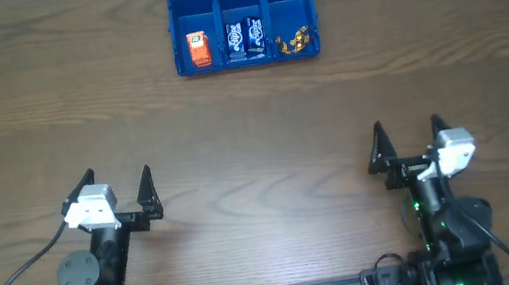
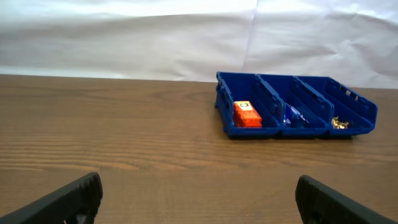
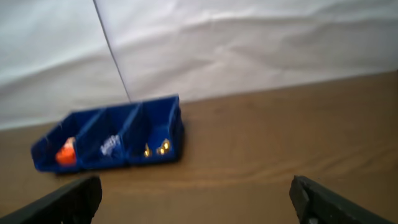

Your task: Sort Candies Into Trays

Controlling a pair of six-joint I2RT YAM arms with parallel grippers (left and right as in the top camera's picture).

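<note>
Over at the left, near the front edge of the table, the left gripper sits with its fingers spread wide and nothing between them. Further along, close to the far edge and about midway across, stands the blue tray, three compartments side by side. An orange candy lies in its left compartment, blue-wrapped candies in the middle one, and a small heap of gold candies in the right one. At the right, near the front edge, the right gripper is likewise wide open and empty, well apart from the tray.
</note>
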